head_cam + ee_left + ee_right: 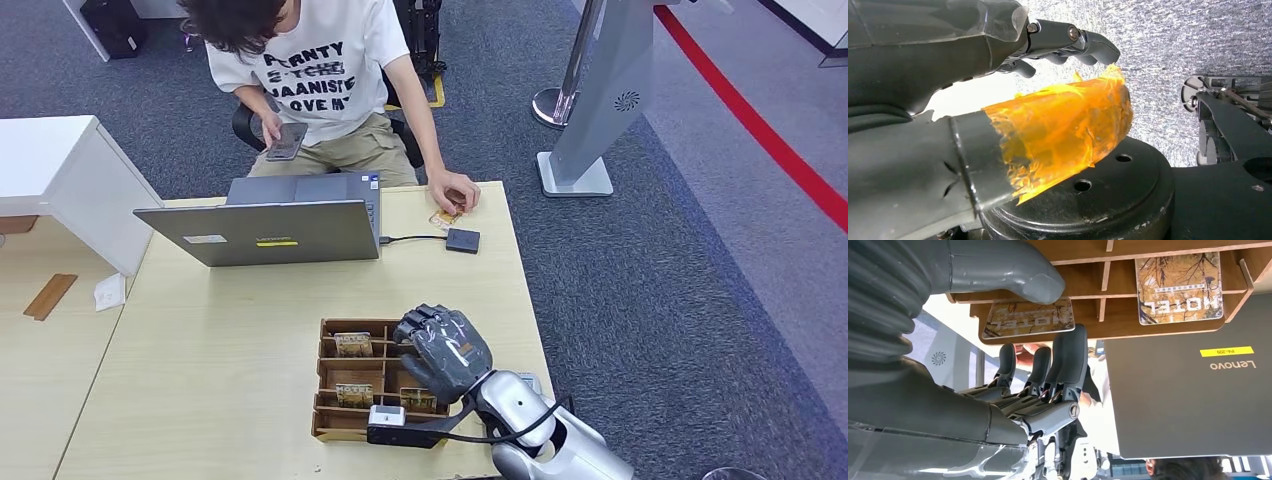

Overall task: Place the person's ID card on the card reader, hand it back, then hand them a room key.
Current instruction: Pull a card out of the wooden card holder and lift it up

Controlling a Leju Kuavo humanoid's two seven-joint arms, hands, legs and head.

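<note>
Head view: the right hand [443,352] hangs over the right end of the wooden key rack [330,412] near the table's [230,340] front edge, fingers curled and holding nothing, while the person's hand [455,189] rests on the ID card [443,216] at the far right corner, just beside the black card reader [462,240] and the open laptop [262,228]. Right wrist view shows the fingers [1068,360] close by a room key [1029,318] in its slot, thumb above it, whether touching cannot be told; left wrist view shows the left hand [998,100] over carpet, fingers loosely bent, holding nothing.
</note>
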